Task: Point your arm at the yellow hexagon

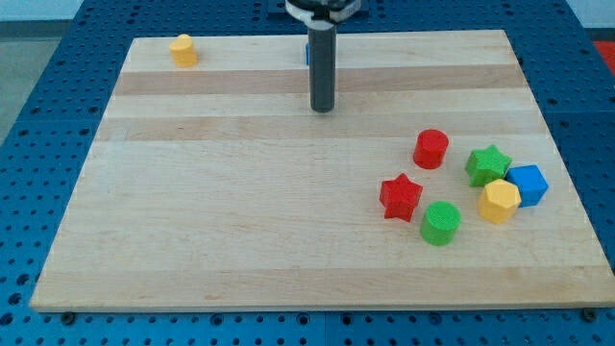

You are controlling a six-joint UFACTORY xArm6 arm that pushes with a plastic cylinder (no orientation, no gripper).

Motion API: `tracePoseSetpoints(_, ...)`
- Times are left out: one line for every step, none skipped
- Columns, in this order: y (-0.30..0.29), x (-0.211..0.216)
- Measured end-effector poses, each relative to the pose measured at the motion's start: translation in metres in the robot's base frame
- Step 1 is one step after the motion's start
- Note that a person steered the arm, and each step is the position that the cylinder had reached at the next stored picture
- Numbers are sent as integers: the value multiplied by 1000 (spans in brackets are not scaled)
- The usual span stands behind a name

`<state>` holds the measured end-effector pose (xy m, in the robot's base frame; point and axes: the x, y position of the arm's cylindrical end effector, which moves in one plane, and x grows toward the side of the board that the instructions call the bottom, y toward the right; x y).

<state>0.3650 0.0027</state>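
Observation:
The yellow hexagon [499, 201] lies at the view's right, in a cluster of blocks, touching the blue cube [528, 184] and just below the green star [487, 164]. My tip [322, 109] rests on the board at the view's top centre, far to the upper left of the hexagon and apart from every block in the cluster. A second yellow block [184, 50], whose shape I cannot make out, sits at the top left corner.
The cluster also holds a red cylinder [431, 148], a red star [401, 197] and a green cylinder [441, 222]. A sliver of a blue block [307, 53] shows behind the rod. The wooden board [240, 221] lies on a blue perforated table.

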Motion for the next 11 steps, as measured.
tracePoseSetpoints(0,43)
tracePoseSetpoints(0,101)
tracePoseSetpoints(0,163)
tracePoseSetpoints(22,217)
tracePoseSetpoints(75,233)
tracePoseSetpoints(133,233)
tracePoseSetpoints(173,229)
tracePoseSetpoints(190,214)
tracePoseSetpoints(206,197)
tracePoseSetpoints(217,182)
tracePoseSetpoints(219,166)
